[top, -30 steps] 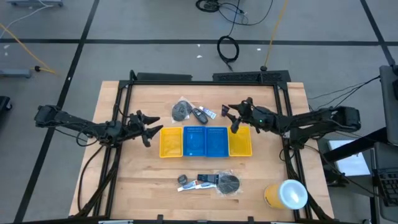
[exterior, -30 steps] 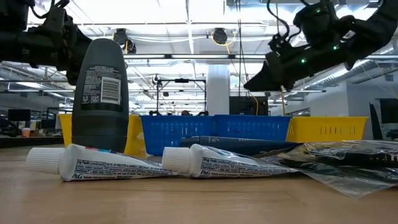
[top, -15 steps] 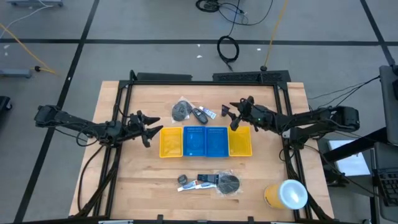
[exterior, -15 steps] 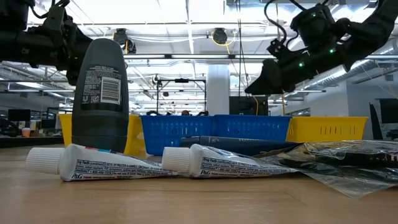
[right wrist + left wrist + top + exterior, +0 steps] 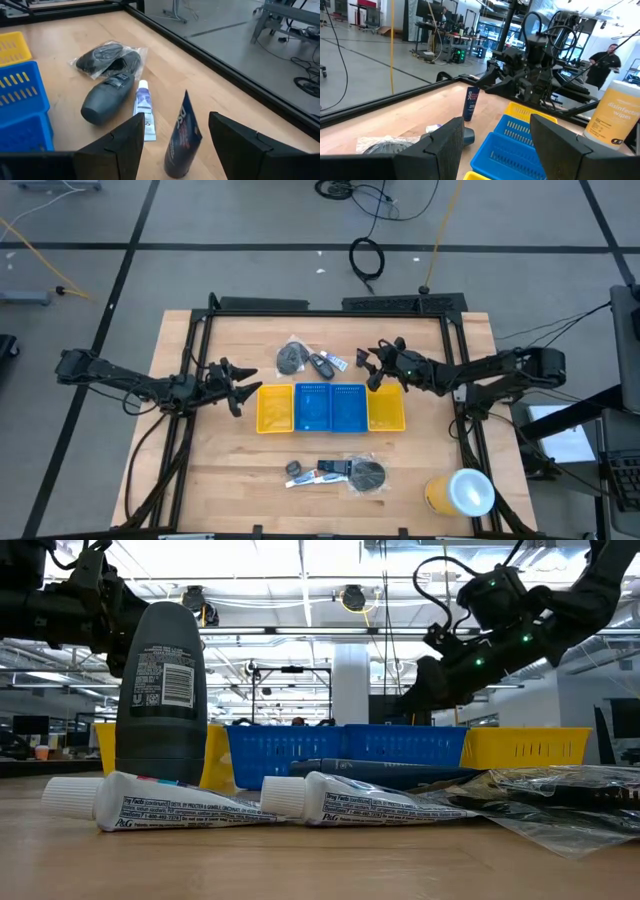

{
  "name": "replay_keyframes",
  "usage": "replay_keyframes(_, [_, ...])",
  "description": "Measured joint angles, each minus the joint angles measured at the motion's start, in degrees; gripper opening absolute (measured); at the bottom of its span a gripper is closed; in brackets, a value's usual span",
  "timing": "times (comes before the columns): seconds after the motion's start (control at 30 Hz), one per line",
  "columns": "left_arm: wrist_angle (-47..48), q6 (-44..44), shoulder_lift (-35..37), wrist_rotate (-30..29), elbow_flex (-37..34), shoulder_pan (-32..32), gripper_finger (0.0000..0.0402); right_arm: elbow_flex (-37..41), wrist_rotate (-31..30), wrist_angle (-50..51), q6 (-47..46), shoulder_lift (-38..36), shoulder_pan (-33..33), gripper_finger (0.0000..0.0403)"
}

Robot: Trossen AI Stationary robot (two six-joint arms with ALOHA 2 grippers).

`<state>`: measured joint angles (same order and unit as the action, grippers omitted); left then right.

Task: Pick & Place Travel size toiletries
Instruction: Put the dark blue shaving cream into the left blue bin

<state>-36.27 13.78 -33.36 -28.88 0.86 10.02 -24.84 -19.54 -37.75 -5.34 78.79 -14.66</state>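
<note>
Wooden tabletop (image 5: 200,470) carries a row of trays (image 5: 332,408) at its centre, yellow at the ends and blue between. Travel toiletries lie in two clusters, one on the far side of the trays and one on the near side.

The right gripper (image 5: 374,369) hangs over the far cluster with its fingers spread and nothing between them. Just ahead of them stands a small dark-blue tube (image 5: 181,136), upright on its cap. Beside it lie a white tube (image 5: 144,109), a dark bottle (image 5: 104,99) on its side and a bagged mesh pad (image 5: 107,56).

To do this step well, I judge the gripper should come down square over the standing tube and close low on its body, since an upright tube is likely to tip if nudged.

The left gripper (image 5: 238,388) waits near the left yellow tray, fingers parted, holding nothing.

Only the wrist views show that the tube stands upright. The high view shows just a small mark there. The low view alone gives the near cluster close up: an upright dark bottle (image 5: 161,690) and two white tubes (image 5: 250,804), which the wrist views miss
</note>
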Motion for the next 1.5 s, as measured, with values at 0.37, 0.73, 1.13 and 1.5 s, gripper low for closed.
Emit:
replay_keyframes(0.37, [0.07,-0.17,0.00,0.02,0.00,0.00,0.0228,0.00,-0.10,-4.47,-1.59,5.34,-0.86,0.0212])
replay_keyframes(0.73, [0.52,-0.15,0.00,0.17,0.00,0.02,0.0228,0.02,0.07,-9.02,-2.94,7.75,-2.21,0.0163])
replay_keyframes(1.13, [0.55,-0.26,0.00,0.15,0.00,0.00,0.0228,0.02,0.19,-8.75,-3.57,7.75,-2.14,0.0008])
replay_keyframes(1.5, [0.48,-0.61,0.00,0.13,0.00,0.01,0.0228,0.02,0.25,-12.43,-2.98,7.67,-2.14,0.0001])
